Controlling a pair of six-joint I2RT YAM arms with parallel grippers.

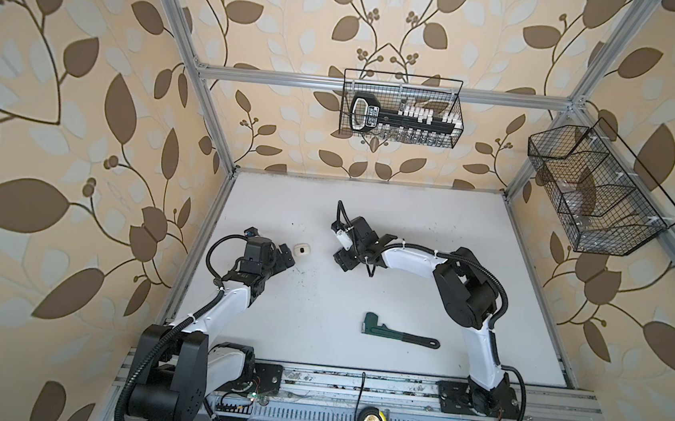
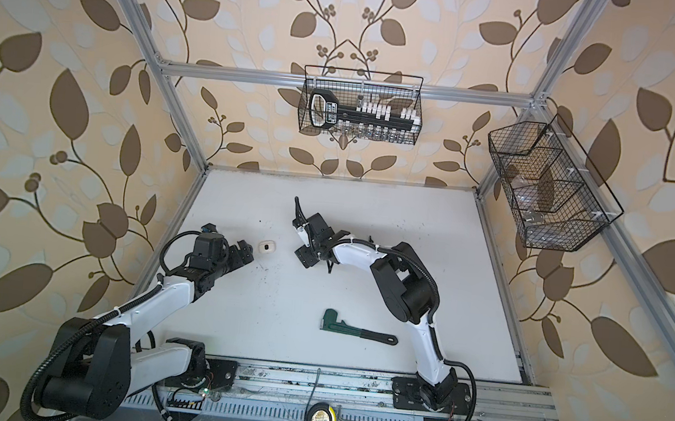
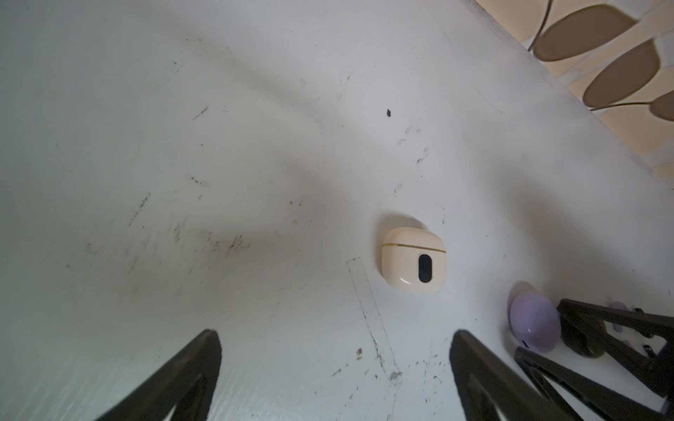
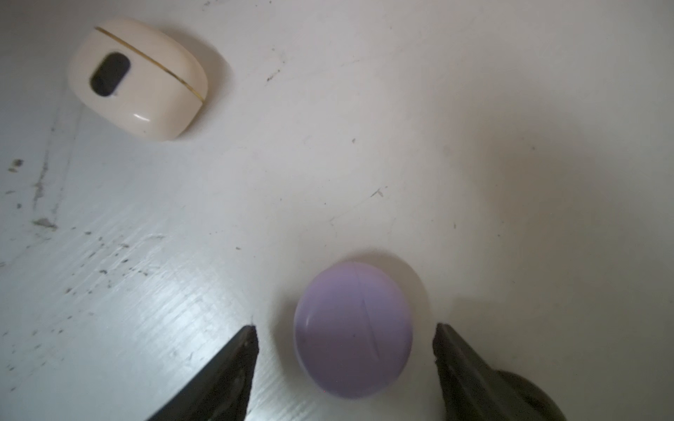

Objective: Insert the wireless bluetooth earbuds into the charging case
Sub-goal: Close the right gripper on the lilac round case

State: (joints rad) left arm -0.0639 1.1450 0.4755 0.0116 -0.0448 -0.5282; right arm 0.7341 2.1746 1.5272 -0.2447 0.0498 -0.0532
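The left gripper [image 3: 335,335] hangs low over the tabletop [image 1: 276,318], jaws spread wide, nothing between them. Just ahead of it sits the cream charging case [image 3: 412,260], lid closed, gold seam and dark oval window on show; in both top views that case [image 1: 302,251] lies just beside the left gripper's tip, between the two arms.

Over to the right gripper [image 4: 345,327]; its jaws stand apart, one finger on either side of the lavender charging case [image 4: 355,339], a strip of bare tabletop showing on each side, so there is no clamp on it. The lavender case lies shut and flat, near the cream one but not touching; in the top views it is hidden under the gripper.

A dark rounded thing [image 4: 527,395] sits close against the outer side of one right finger; what it is cannot be told. In the left wrist view a pale lavender sliver [image 3: 619,307] peeps past the right gripper's finger; whether that is an earbud cannot be told. Nearer the front edge, well apart from both cases, a green and black pipe wrench [image 1: 396,331] lies flat.
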